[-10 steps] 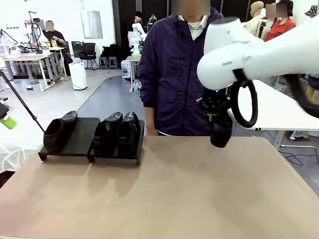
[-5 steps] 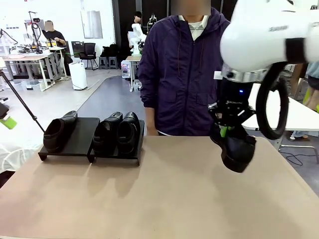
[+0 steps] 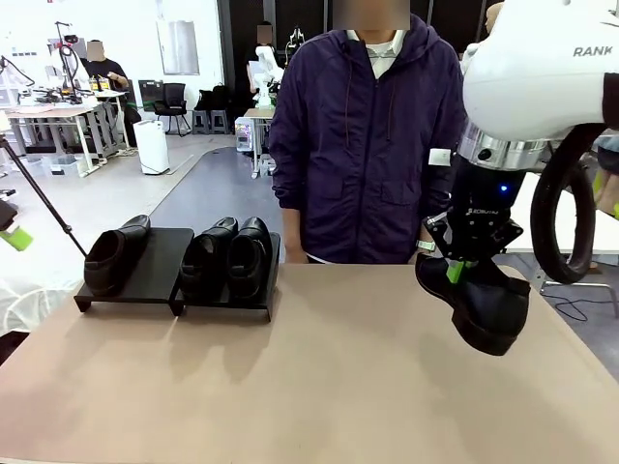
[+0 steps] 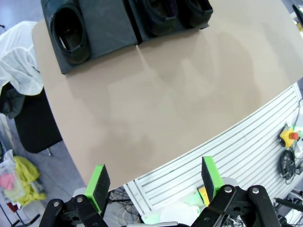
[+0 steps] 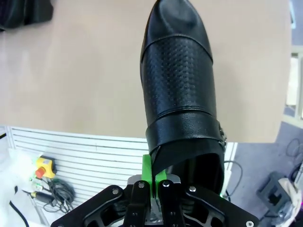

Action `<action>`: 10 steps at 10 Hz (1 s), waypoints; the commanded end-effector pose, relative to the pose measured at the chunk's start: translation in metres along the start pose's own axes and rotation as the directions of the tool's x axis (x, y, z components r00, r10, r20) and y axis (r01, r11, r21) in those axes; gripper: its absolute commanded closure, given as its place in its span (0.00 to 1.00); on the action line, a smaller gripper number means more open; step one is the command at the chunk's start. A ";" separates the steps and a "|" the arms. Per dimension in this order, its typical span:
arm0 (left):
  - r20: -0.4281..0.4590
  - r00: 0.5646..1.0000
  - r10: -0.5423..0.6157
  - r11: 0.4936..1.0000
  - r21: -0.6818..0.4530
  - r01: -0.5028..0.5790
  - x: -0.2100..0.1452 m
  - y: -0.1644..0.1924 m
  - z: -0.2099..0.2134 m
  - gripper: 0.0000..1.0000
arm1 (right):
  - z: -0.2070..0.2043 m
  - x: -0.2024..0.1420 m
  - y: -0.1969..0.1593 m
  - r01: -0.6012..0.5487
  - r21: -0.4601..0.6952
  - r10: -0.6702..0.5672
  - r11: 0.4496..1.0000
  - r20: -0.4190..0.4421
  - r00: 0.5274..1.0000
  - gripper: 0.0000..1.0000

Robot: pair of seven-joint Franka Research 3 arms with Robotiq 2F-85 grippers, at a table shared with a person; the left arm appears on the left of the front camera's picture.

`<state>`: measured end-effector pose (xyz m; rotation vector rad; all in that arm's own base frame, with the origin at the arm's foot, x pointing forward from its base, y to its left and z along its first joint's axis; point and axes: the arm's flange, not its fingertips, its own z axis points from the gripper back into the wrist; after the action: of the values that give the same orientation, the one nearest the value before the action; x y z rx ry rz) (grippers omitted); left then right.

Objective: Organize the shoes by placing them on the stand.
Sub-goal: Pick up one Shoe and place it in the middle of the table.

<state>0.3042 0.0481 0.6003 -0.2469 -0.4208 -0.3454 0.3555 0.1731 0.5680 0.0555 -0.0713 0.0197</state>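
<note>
the right end effector point(image 3: 462, 263) is clamped shut on the back rim of a shoe point(image 3: 479, 300) and holds it up in the air over the right side of the table point(image 3: 338, 387). the shoe hangs with its toe tipped down and toward the camera side, heel end up at the fingers.

the stand point(image 3: 160, 275) sits far off to the left, at the far left part of the table, well apart from the held shoe. so the shoe has to go a long way left. the stand's left half has one shoe point(image 3: 114, 253) on its left side, and the spot beside it is bare. the right half has two shoes point(image 3: 230, 255) side by side. those shoes lie with their long way pointing front to back, toes away from the robot, so the held shoe should likely turn to match.

the left end effector point(image 4: 156, 182) is wide open, holds nothing, and looks down on the table from high up. it is nearer the stand, but the right one has the shoe.

the shoe is black and shiny, with a bumpy patch on top and a rounded toe.
</note>
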 end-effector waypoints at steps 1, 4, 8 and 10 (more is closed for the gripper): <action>-0.010 1.000 0.008 1.000 0.006 -0.007 -0.001 0.001 0.002 0.00 | 0.007 -0.007 0.009 0.013 0.000 -0.013 1.000 0.017 1.000 1.00; -0.010 1.000 0.008 1.000 0.006 -0.007 -0.001 0.001 0.002 0.00 | -0.017 -0.005 0.021 0.036 -0.003 -0.035 0.999 0.115 0.993 1.00; -0.010 1.000 0.008 1.000 0.006 -0.007 -0.001 0.001 0.002 0.00 | -0.096 -0.048 0.087 0.068 0.053 -0.076 0.996 0.164 0.984 1.00; -0.010 1.000 0.008 1.000 0.006 -0.007 -0.001 0.001 0.002 0.00 | -0.134 -0.029 0.124 0.004 0.066 -0.016 0.998 0.170 0.985 1.00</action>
<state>0.3041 0.0481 0.6003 -0.2470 -0.4207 -0.3454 0.3063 0.2862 0.4469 0.0892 -0.2309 -0.0065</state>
